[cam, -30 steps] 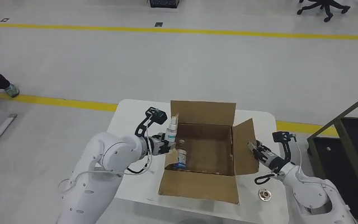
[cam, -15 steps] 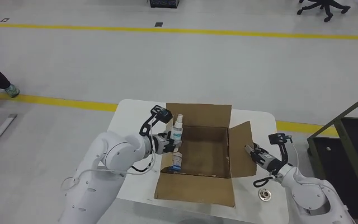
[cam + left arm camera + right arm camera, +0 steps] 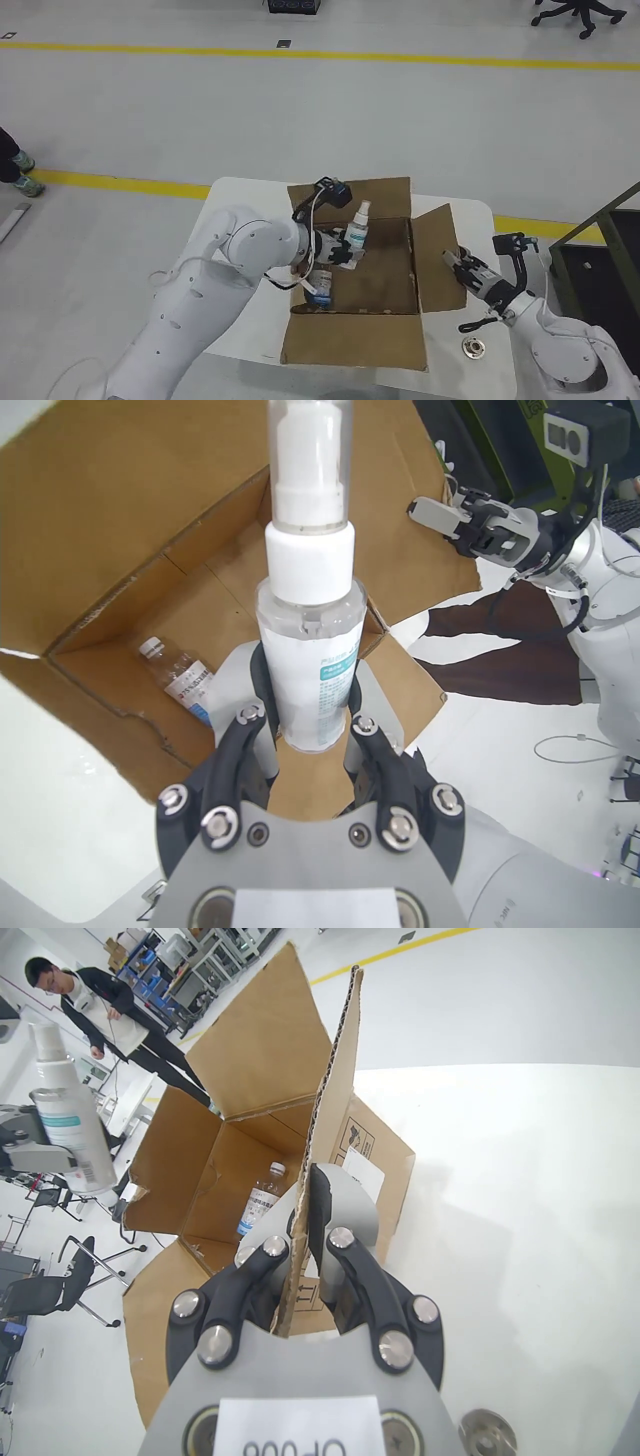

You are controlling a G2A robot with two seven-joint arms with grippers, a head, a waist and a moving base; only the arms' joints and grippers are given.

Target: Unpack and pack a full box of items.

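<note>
From above, the left gripper (image 3: 338, 247) holds a spray bottle (image 3: 358, 224) over the far side of the open box (image 3: 355, 345) on the counter (image 3: 240, 205), apparently ready to pack it. A small bottle (image 3: 322, 285) lies inside by the left wall. The right gripper (image 3: 455, 263) pinches the right flap (image 3: 437, 250), probably to hold it clear of the opening. At the left wrist, the fingers (image 3: 262, 695) are closed round the spray bottle's lower body. At the right wrist, the fingers (image 3: 320, 1208) are nearly together, clamping the flap's cardboard edge.
</note>
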